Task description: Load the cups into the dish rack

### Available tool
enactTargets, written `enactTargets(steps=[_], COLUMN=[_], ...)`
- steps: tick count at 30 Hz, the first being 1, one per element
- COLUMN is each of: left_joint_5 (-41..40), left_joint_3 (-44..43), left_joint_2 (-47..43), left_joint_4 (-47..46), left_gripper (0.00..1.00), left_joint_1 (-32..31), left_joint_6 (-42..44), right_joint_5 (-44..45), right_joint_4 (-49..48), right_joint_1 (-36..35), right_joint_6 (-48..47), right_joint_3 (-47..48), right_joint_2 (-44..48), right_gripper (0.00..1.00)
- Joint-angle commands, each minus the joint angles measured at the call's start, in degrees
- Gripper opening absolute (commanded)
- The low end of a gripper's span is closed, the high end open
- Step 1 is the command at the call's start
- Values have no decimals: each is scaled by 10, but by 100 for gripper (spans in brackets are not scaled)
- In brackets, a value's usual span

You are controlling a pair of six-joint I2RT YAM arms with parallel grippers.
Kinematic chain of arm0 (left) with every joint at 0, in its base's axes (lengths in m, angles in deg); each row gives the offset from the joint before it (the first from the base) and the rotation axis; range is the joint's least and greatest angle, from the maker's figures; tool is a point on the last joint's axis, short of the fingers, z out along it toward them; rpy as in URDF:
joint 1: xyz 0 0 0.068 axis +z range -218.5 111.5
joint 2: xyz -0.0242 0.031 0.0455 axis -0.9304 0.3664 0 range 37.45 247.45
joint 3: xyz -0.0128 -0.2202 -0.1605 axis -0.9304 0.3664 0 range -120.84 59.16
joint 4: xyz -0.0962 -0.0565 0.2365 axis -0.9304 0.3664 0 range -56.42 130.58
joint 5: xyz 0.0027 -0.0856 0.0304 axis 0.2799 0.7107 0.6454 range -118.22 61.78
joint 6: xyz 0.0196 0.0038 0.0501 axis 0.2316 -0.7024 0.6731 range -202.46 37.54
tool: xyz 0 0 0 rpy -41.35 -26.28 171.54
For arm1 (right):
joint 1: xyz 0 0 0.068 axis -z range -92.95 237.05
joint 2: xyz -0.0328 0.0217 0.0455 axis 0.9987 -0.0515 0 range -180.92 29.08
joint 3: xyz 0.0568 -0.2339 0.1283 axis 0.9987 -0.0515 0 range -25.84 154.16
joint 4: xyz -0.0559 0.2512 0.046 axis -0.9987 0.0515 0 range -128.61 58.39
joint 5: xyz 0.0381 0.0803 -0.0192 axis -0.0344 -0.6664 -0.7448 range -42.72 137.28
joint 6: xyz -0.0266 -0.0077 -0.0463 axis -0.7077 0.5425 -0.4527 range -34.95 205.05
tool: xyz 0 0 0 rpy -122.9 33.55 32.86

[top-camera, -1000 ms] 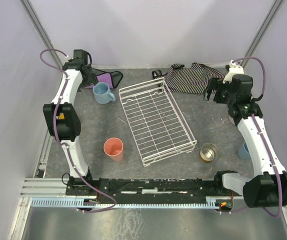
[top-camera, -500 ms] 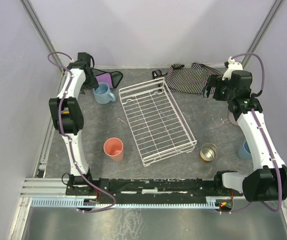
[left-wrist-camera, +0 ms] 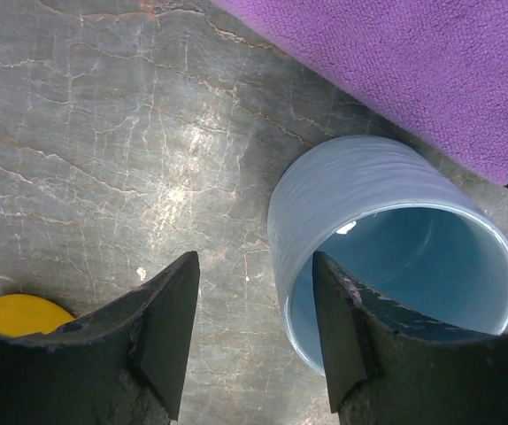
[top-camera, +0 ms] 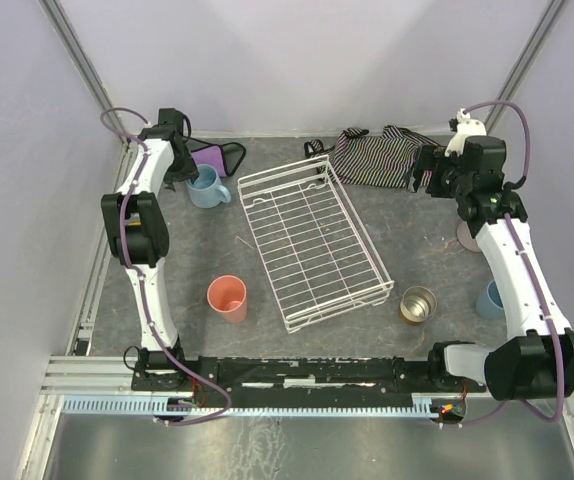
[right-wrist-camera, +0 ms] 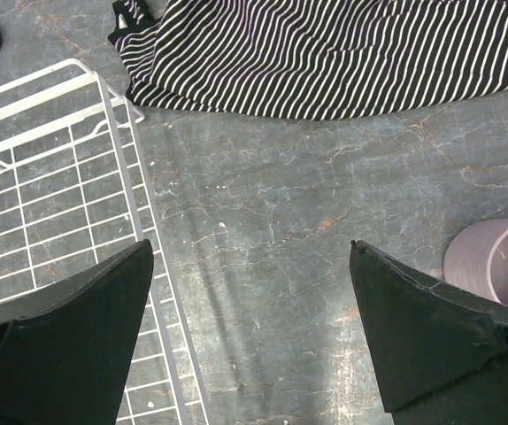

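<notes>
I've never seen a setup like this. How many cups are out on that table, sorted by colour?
Light blue mug: 1
Salmon tumbler: 1
Shiny metal cup: 1
Blue tumbler, partly hidden: 1
Pale pink cup: 1
Yellow cup, only an edge shows, so cup is a guess: 1
Total: 6

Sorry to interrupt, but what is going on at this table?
The left gripper, open, hovers at the rim of the light blue mug beside the purple cloth. The right gripper, also open, hangs over the table between the dish rack and the striped cloth. No cup is in the rack yet.
</notes>
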Motion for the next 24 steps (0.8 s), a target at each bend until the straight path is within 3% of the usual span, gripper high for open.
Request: enactTargets(steps=[1,6,9,12,17,24], left_joint_5=[6,14,16,22,38,77], left_joint_3=[-25,-33,-24,-17,-7,155], left_joint_2=[23,45,48,48,42,-121], left_joint_4=[-28,-31,-42,-54,-80,-231], left_gripper=[60,56,43,19,4,3], left_joint_1=[-2,-3,-5,-5,-5,-5], left_joint_6=[11,4,0,-3,0,18], right_joint_5=[-15,-25,-38,-74,-142,-316], right_joint_4=[-3,17,34,52,64,44], right_joint_1=[-2,-1,-1,-1,-1,-1], right_joint_6=[-2,1,4,17,49,131], right_joint_3=[32,50,67,84,98,119], right_joint_2=[-1,-7,-15,-22,-29,-71], right_gripper=[100,100,100,100,100,98])
